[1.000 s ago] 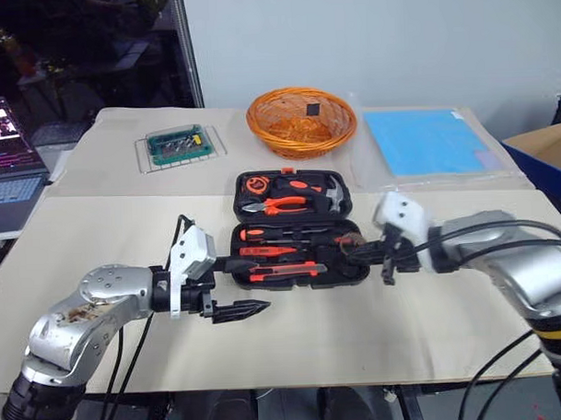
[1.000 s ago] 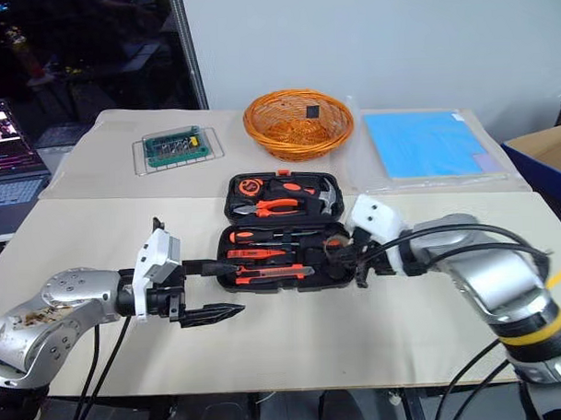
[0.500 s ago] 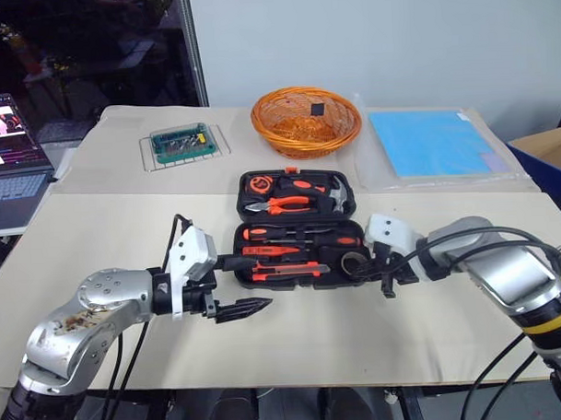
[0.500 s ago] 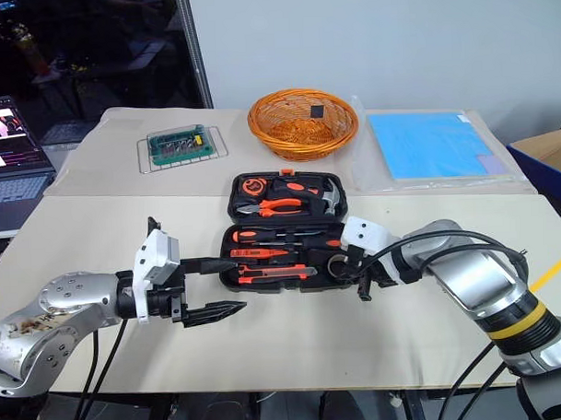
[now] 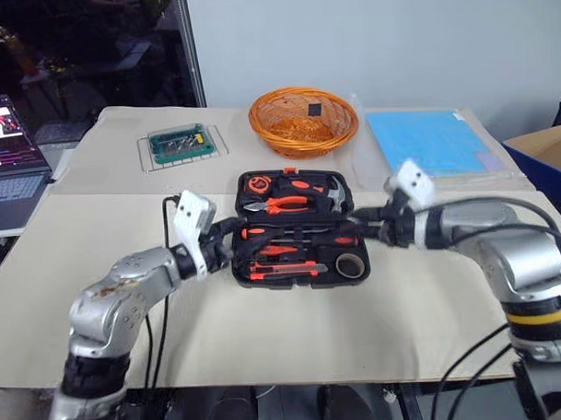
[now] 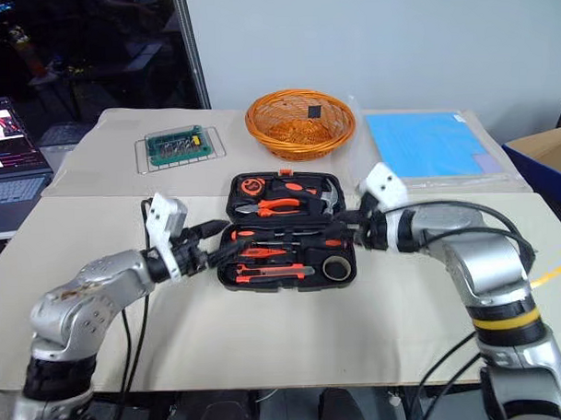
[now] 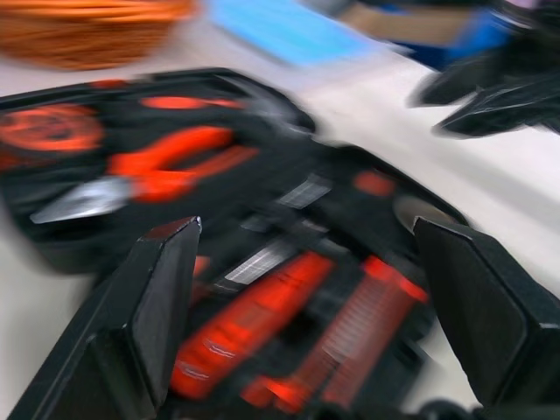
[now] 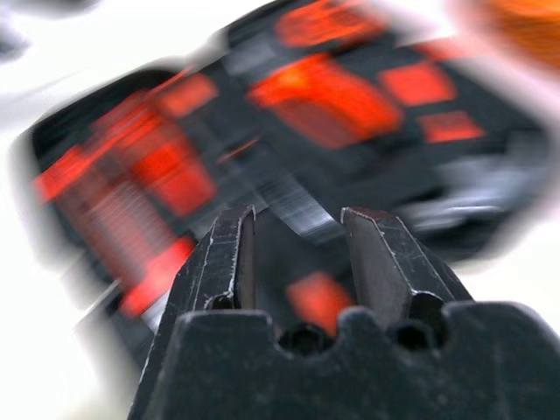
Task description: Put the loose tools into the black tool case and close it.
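Table (image 5: 294, 329) in beige, laptop (image 5: 7, 173) beside

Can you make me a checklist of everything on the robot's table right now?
Surface: beige table, bare in front.
Job's things: black tool case lies open; screwdrivers, utility knife and grey tape roll sit in its near half.
Clutter: orange wire basket, green case of small metal bits, blue sheet at the back.
Grippers: left gripper open wide at the case's left end; right gripper slightly open at its right end, holding nothing.
Cables: black cables hang off both arms.
Surroundings: laptop, cardboard box.
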Robot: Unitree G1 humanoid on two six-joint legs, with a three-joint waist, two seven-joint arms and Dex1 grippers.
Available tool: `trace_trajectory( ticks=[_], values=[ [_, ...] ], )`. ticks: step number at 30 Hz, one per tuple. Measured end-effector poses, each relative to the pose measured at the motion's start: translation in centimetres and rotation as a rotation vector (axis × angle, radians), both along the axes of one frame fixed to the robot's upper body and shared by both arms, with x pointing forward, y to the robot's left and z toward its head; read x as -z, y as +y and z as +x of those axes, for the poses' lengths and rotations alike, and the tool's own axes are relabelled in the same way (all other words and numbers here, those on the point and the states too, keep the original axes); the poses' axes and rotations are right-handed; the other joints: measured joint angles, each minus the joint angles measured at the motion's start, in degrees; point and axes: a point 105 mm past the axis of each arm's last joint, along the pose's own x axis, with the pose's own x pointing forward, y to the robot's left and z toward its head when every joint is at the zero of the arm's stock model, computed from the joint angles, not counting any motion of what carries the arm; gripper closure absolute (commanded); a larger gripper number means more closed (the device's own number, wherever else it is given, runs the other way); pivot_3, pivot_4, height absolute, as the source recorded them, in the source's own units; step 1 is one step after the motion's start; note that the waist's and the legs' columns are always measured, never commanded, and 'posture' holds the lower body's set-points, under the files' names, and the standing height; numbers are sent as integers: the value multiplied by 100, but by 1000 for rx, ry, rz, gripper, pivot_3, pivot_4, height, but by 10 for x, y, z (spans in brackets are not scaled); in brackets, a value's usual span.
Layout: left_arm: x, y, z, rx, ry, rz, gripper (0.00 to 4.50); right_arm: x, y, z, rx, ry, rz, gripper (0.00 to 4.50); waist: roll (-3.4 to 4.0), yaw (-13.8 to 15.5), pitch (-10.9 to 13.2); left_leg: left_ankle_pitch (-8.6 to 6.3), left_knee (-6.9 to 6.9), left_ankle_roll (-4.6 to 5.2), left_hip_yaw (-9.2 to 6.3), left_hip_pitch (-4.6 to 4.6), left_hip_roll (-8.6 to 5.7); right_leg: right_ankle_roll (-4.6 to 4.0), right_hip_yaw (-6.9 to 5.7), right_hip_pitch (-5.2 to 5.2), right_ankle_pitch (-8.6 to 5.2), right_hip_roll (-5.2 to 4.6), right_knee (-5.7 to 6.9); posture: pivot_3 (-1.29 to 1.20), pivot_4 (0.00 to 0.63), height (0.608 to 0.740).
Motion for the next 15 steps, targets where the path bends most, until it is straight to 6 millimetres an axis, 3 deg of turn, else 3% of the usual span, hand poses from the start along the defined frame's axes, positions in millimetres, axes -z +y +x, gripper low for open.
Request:
trace_trajectory(
  ticks=[3, 6, 9, 11, 12, 13, 15],
  values=[
    [1, 9, 25, -150, 68, -4, 349, -3, -9, 18, 114, 29, -1, 2604, 0, -2, 0, 4, -2, 2, -1, -2, -3, -26, 1, -2, 17, 1, -1, 0, 150, 740],
    [6, 21, 52, -287, 156, -24, 349, 0, -12, 39, 205, 74, 38, 1924, -1, -9, 0, 4, -7, 3, 0, -5, -7, -25, 0, -4, 18, 1, -6, 0, 150, 740],
    [7, 29, 72, -368, 217, -35, 349, 14, -8, 56, 265, 161, 92, 935, -1, -42, 1, 3, -15, 4, 0, -19, -12, -23, 2, -18, 21, -3, -6, 0, 150, 740],
    [9, 30, 81, -384, 247, -40, 349, 25, -4, 66, 299, 210, 115, 935, -1, -72, 1, 3, -21, 4, 2, -30, -15, -21, 2, -33, 23, -7, -6, 0, 150, 740],
    [11, 30, 85, -384, 256, -41, 758, 28, -5, 70, 317, 221, 115, 890, -1, -86, 0, 3, -21, 4, 2, -41, -16, -21, 3, -47, 23, -9, 0, 0, 150, 740],
    [14, 30, 91, -390, 271, -42, 862, 34, -5, 77, 338, 231, 112, 890, -1, -92, 1, 4, -22, 3, 2, -50, -19, -20, 3, -59, 25, -10, 0, 0, 150, 740],
    [23, 28, 97, -393, 308, -47, 1513, 42, -7, 85, 378, 240, 99, 1446, -1, -100, 1, 4, -26, 3, 4, -53, -21, -19, 2, -61, 26, -11, -4, 0, 150, 740]
  ],
)
